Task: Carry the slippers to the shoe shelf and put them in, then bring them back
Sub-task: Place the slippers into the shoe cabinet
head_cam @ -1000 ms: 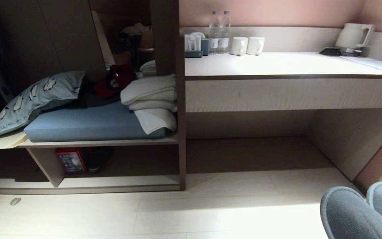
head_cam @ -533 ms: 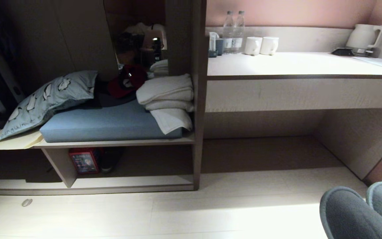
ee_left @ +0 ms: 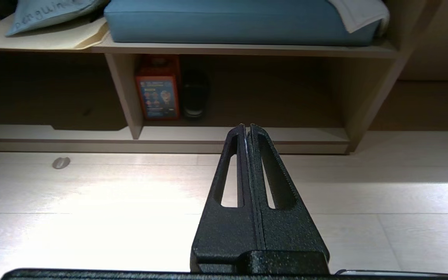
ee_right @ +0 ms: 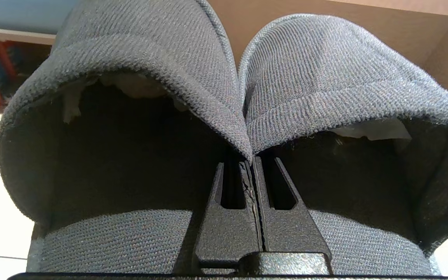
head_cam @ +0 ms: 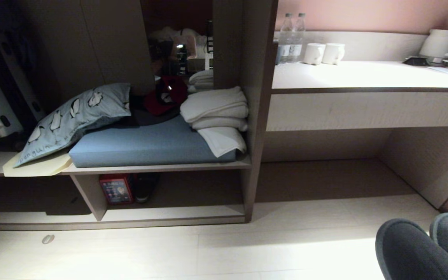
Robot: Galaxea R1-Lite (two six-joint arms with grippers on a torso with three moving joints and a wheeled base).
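The slippers (head_cam: 414, 249), a grey-blue ribbed pair, hang side by side at the lower right of the head view, above the pale floor. My right gripper (ee_right: 249, 163) is shut on the slippers (ee_right: 150, 50), pinching their two inner rims together, toes pointing away from me. The shoe shelf (head_cam: 169, 214) is the low open compartment to the left, under the cushioned board, some way from the slippers. It faces my left gripper (ee_left: 246, 126), which is shut on nothing and held above the floor in front of the shoe shelf (ee_left: 239, 134).
A red box (head_cam: 116, 189) and a dark shoe (head_cam: 145, 186) stand at the left of the low compartment beside its divider (head_cam: 90, 194). Above lie a blue cushion (head_cam: 142, 144), folded towels (head_cam: 216, 112) and a pillow (head_cam: 76, 114). A desk (head_cam: 364, 76) stands to the right. A small disc (head_cam: 48, 238) lies on the floor.
The whole scene has slid rightward in the head view, so the camera has moved; the shelf unit now sits nearer the centre. The slippers stay in the same grip.
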